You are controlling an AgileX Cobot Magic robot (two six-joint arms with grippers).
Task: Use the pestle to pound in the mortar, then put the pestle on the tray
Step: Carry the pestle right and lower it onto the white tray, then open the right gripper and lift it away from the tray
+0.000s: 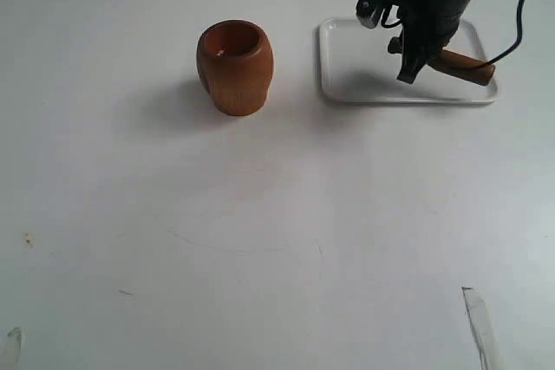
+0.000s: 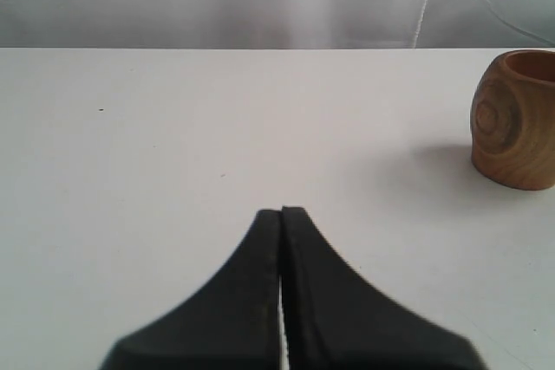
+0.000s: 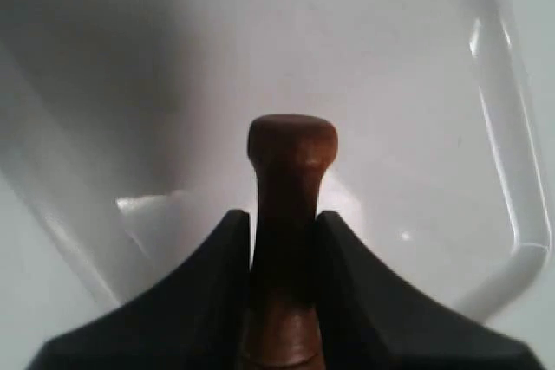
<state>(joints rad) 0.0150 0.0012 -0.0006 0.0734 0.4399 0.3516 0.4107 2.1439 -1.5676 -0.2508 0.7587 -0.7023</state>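
Observation:
The orange-brown mortar (image 1: 234,67) stands upright on the white table left of the tray, and its side also shows in the left wrist view (image 2: 518,119). The white tray (image 1: 347,91) lies at the back right. My right gripper (image 1: 408,71) hangs over the tray, shut on the thin handle of the reddish-brown pestle (image 1: 466,67). In the right wrist view the gripper (image 3: 284,214) pinches the pestle (image 3: 291,153) just behind its knob, with the tray floor (image 3: 408,84) below. The pestle's thick end is low at the tray's right side; whether it touches is unclear. My left gripper (image 2: 282,210) is shut and empty above bare table.
A strip of clear tape (image 1: 479,322) lies at the table's front right and another scrap (image 1: 10,344) at the front left. The table's far edge runs behind the tray and mortar.

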